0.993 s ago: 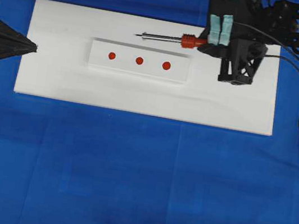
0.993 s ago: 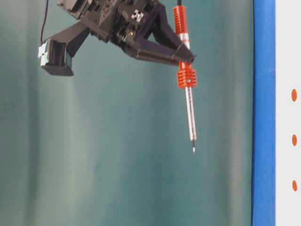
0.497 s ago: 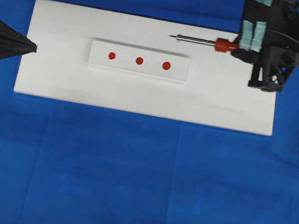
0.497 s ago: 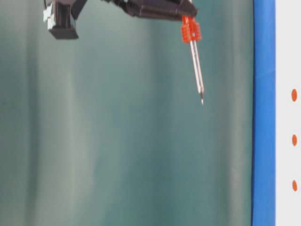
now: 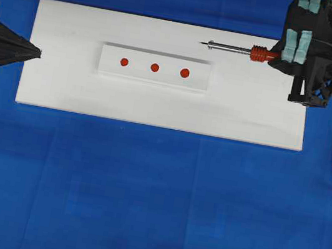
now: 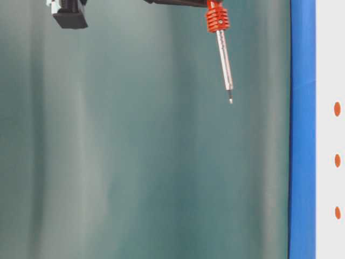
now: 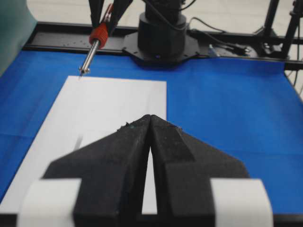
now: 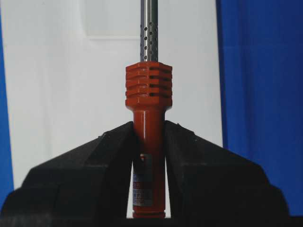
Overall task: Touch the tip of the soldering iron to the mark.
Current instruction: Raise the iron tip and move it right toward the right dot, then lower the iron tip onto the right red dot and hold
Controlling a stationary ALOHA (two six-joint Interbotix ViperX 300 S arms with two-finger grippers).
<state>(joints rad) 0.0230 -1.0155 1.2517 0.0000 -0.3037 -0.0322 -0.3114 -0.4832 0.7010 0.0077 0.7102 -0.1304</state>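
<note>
Two black fingers of the right claw are pinching the soldering iron by its red-orange handle, one on each side, just below the ribbed collar. In the overhead view this right claw is hanging over the white board near its far right corner, and the iron is lying roughly level, its silver shaft pointing left along the board's far edge with the tip ending above bare white surface. In the table-level view the iron is sitting well clear of the board, tip lowest and slightly tilted. A raised white strip is resting in the middle of the board, carrying three red dots in a row; the mark is the right-hand end dot, the one nearest the iron, and the tip is standing apart from it, toward the far edge and a little to the right. The left claw is sitting at the board's left edge with its fingers pressed together, holding nothing; from its own camera the left claw is showing the two black fingers meeting at their tips. A blue cloth is covering the table around the board.
</note>
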